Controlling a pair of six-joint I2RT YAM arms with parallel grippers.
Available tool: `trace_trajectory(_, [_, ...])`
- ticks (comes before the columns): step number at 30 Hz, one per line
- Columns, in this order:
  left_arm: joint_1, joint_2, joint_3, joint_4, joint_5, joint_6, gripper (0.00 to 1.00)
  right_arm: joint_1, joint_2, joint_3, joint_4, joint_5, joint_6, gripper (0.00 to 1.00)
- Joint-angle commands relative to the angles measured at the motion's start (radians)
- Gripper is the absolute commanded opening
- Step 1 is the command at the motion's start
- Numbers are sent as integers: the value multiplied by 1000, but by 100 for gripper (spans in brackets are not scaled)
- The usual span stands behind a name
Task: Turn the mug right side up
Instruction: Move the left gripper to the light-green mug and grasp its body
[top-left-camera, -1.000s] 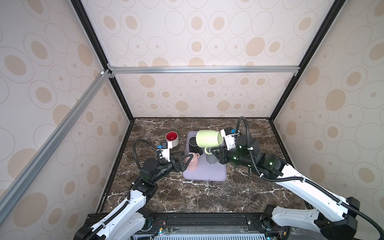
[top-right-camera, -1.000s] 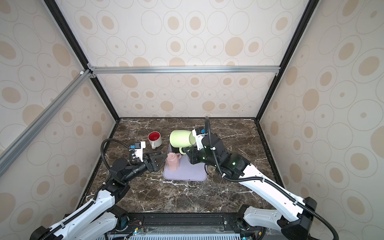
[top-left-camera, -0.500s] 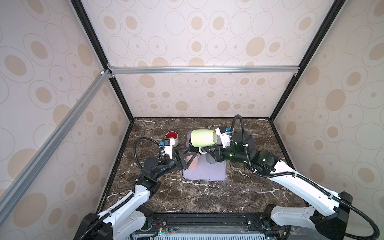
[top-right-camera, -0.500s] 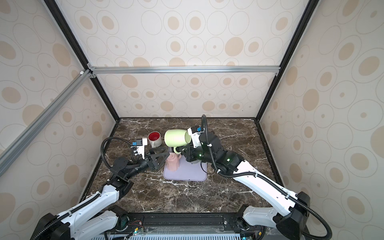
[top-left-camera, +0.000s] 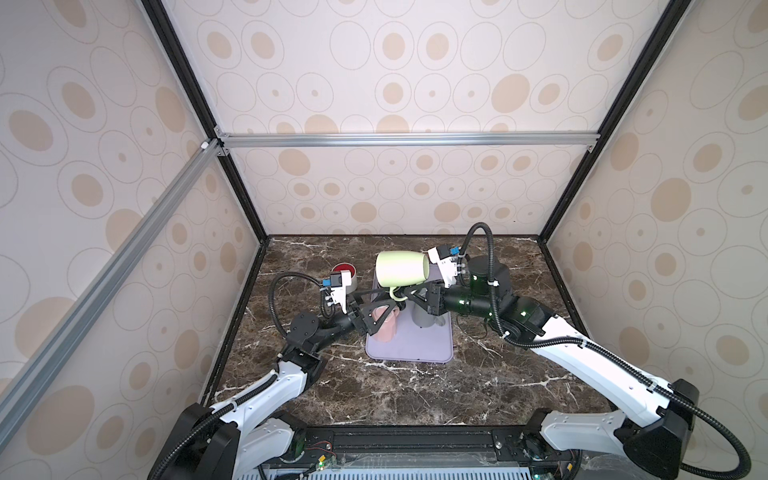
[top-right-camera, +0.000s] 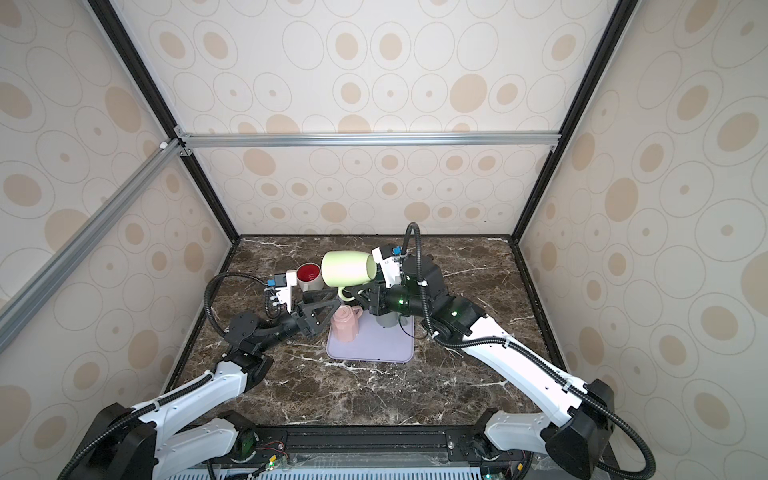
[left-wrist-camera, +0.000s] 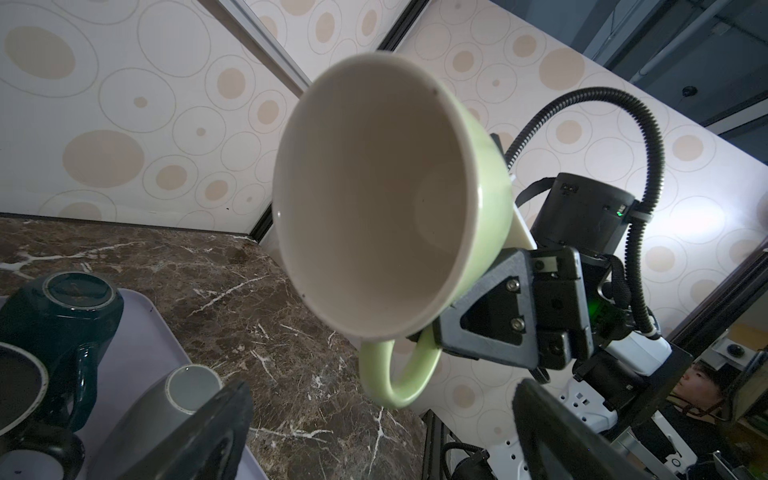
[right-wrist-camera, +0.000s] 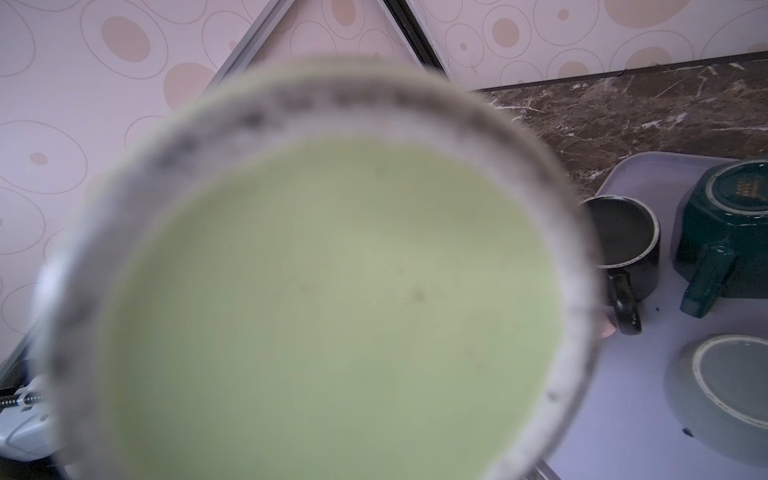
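- Left wrist view: I am looking straight into the green mug (left-wrist-camera: 374, 199). It is cream inside, its mouth faces this camera, and its handle (left-wrist-camera: 395, 374) hangs below.
- In both top views the mug (top-left-camera: 401, 269) (top-right-camera: 348, 269) lies on its side in the air, clear of the counter (so not right side up). Its mouth points toward the left arm and its base toward the right arm.
- The right jaws are pinched narrow on the handle. One black finger (left-wrist-camera: 511, 266) sits against the loop where it meets the body.
- Right wrist view: the mug's base (right-wrist-camera: 324, 291) fills most of the picture, too close to be sharp.
- The left jaws stand wide and hold nothing. Their fingers (left-wrist-camera: 199, 436) are just under the mug, one to each side of the handle, and I cannot tell whether they touch it.
- Below the mug a lavender tray (top-left-camera: 415, 353) (top-right-camera: 374, 351) rests on the marble counter (top-left-camera: 415, 395).
- The tray carries a pink mug (top-left-camera: 384, 328), a grey mug (right-wrist-camera: 727, 395) standing base up, a dark green mug (right-wrist-camera: 744, 224) also base up, and a black mug (right-wrist-camera: 623, 237) with its mouth up.
- Off the tray, near the back of the counter, a mug with a red inside (top-left-camera: 345, 272) stands upright, just behind the left wrist camera.
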Motion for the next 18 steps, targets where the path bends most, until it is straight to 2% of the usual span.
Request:
trace_trajectory(1, [-5,21,53,102,31,-36,92,-8,-9,10,124,-52,5,0])
trace_trajectory(11, [-7,131,78,326,83,-164,67,-18,30,27,147,-96,18,0])
trace_trajectory(18, [-7,165,82,357,101,-193,51,-25,51,19,170,-114,25,0])
